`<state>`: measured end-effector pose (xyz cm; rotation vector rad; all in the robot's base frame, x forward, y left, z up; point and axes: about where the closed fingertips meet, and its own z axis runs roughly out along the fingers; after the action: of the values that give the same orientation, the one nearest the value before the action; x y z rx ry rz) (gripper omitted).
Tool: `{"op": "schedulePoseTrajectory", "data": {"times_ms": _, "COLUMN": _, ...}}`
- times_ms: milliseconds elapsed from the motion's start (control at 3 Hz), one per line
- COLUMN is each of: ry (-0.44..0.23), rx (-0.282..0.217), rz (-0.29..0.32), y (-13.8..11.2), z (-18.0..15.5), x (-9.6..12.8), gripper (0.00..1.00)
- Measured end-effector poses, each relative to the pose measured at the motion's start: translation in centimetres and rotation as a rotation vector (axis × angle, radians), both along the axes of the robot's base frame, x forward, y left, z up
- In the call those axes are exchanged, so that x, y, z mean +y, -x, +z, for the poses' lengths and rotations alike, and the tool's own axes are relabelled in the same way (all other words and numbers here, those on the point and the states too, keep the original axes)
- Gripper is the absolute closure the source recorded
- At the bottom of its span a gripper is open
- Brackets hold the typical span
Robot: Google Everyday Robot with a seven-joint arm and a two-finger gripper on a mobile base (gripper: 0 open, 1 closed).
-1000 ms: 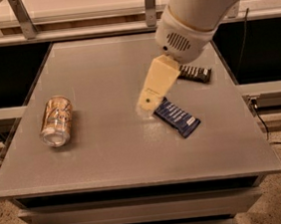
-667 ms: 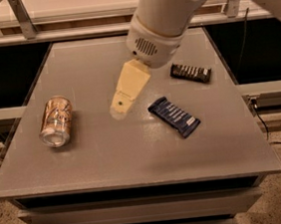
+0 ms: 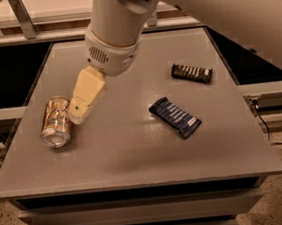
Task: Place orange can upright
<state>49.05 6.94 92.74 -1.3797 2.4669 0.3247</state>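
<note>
The orange can [image 3: 56, 121] lies on its side at the left of the grey table [image 3: 135, 155], with its silver end facing the front edge. My gripper [image 3: 79, 116] hangs from the white arm [image 3: 115, 32] and its cream-coloured tip is to the right of the can, well above the table. I cannot tell if it touches the can.
A dark blue snack bar wrapper [image 3: 175, 116] lies right of centre. A black striped bar [image 3: 191, 72] lies at the back right. The table's left edge is close to the can. A metal rail and shelf run behind the table.
The arm has swung left across the table, from above the blue wrapper to beside the can. The can, the wrapper and the bar have not moved.
</note>
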Motion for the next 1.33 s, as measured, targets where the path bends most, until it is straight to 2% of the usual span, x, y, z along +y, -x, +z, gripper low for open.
{"op": "schedulePoseTrajectory", "data": {"times_ms": 333, "ry": -0.007, "rx": 0.019, "rz": -0.075, "y": -0.7, "z": -0.9, "x": 2.6, "gripper": 0.00}}
{"op": "schedulePoseTrajectory", "data": {"times_ms": 667, "ry": 0.009, "rx": 0.031, "rz": -0.191, "y": -1.4, "z": -1.8, "x": 4.9, "gripper": 0.00}}
{"op": "schedulePoseTrajectory", "data": {"times_ms": 1000, "ry": 0.008, "rx": 0.024, "rz": -0.260, "y": -1.8, "z": -2.2, "x": 7.0, "gripper": 0.00}}
{"op": "schedulePoseTrajectory", "data": {"times_ms": 1333, "ry": 0.006, "rx": 0.028, "rz": -0.279, "y": -1.8, "z": -2.2, "x": 7.1, "gripper": 0.00}}
